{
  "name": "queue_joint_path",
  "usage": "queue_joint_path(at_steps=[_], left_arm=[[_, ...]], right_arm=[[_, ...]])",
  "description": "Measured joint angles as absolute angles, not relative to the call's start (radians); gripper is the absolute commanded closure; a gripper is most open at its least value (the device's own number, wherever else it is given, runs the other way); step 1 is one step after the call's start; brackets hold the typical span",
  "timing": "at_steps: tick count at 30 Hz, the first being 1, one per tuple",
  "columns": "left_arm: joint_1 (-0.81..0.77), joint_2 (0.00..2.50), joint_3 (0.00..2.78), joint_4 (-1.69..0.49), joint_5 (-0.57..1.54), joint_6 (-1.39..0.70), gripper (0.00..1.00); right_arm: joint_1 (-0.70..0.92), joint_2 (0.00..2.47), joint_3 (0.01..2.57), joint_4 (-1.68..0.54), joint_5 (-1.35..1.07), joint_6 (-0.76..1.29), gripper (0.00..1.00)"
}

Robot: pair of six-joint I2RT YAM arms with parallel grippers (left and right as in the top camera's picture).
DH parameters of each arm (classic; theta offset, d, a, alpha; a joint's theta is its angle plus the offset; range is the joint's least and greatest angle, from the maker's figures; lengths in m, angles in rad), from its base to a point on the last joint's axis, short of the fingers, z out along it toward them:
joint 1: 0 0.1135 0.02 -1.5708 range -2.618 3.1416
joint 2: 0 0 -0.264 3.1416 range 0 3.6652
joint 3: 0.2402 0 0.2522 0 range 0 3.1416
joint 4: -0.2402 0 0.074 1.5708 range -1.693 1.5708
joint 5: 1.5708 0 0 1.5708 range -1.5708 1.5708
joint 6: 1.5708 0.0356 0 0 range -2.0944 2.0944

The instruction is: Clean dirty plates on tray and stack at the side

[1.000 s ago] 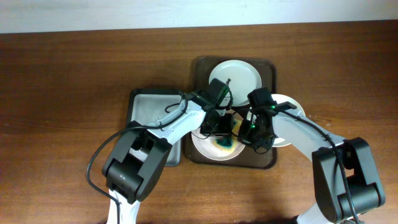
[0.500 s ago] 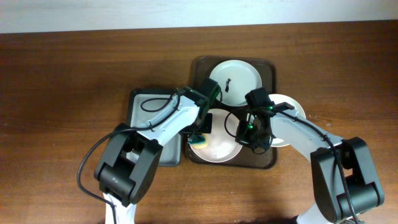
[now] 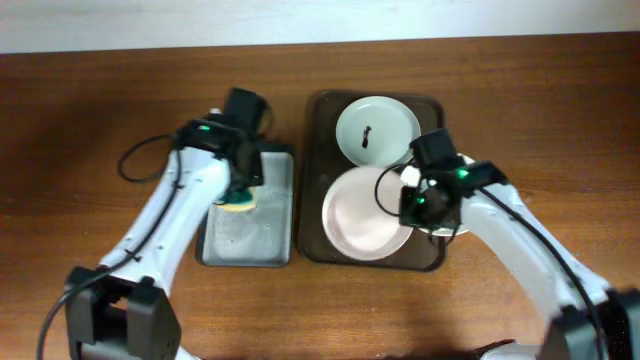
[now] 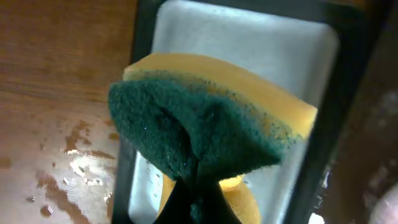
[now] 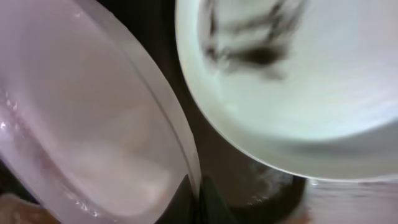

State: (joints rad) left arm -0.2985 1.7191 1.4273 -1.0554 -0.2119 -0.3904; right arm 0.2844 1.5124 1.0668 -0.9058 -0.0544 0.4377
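The dark brown tray (image 3: 312,150) holds two white plates. The far plate (image 3: 377,128) has a dark smear in the middle. The near plate (image 3: 362,215) looks wet and free of smears. My right gripper (image 3: 410,200) is shut on its right rim. In the right wrist view the fingers pinch that rim (image 5: 186,155), with the smeared plate (image 5: 292,93) beside it. A third plate (image 3: 447,228) lies mostly hidden under my right arm. My left gripper (image 3: 240,192) is shut on the green-yellow sponge (image 4: 205,118) just above the grey tray (image 4: 292,43).
The smaller grey tray (image 3: 225,240) lies left of the brown tray, its surface wet. Water drops show on the wood (image 4: 74,162) left of it. Bare wooden table (image 3: 100,120) spreads to the far left and right.
My left arm has carried the sponge left, off the near plate and over the grey tray. The green-yellow sponge is gone from the plate. My right gripper has stayed on the rim.
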Motion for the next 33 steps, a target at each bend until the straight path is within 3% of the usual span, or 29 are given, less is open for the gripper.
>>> queue_joint_path(at_steps=[5, 9, 17, 19, 23, 27, 30, 33], left_arm=[[-0.196, 1.723, 1.303, -0.945, -0.075, -0.279, 1.0], [-0.171, 1.724, 1.178, -0.866, -0.004, -0.25, 0.94], [-0.171, 1.724, 1.142, -0.851, 0.027, -0.232, 0.69], [-0.171, 1.724, 1.142, -0.851, 0.027, -0.228, 0.59], [-0.171, 1.724, 1.142, -0.851, 0.033, -0.228, 0.55], [-0.171, 1.724, 1.142, -0.841, 0.073, -0.231, 0.33], [-0.171, 1.724, 1.142, -0.84, 0.083, -0.23, 0.0], [-0.171, 1.724, 1.142, -0.84, 0.091, -0.228, 0.0]], right_arm=[[0.352, 1.413, 1.129, -0.943, 0.106, 0.411, 0.96], [0.523, 1.405, 1.132, -0.947, 0.368, 0.388, 0.96], [0.806, 1.405, 1.132, -0.949, 0.844, 0.369, 0.96], [0.864, 1.405, 1.134, -0.96, 0.925, 0.364, 0.96], [0.947, 1.405, 1.153, -1.017, 1.013, 0.362, 0.96], [0.97, 1.405, 1.234, -1.112, 1.04, 0.361, 0.96], [0.97, 1.404, 1.3, -1.142, 1.038, 0.362, 0.96], [0.97, 1.403, 1.332, -1.146, 1.034, 0.362, 0.96]])
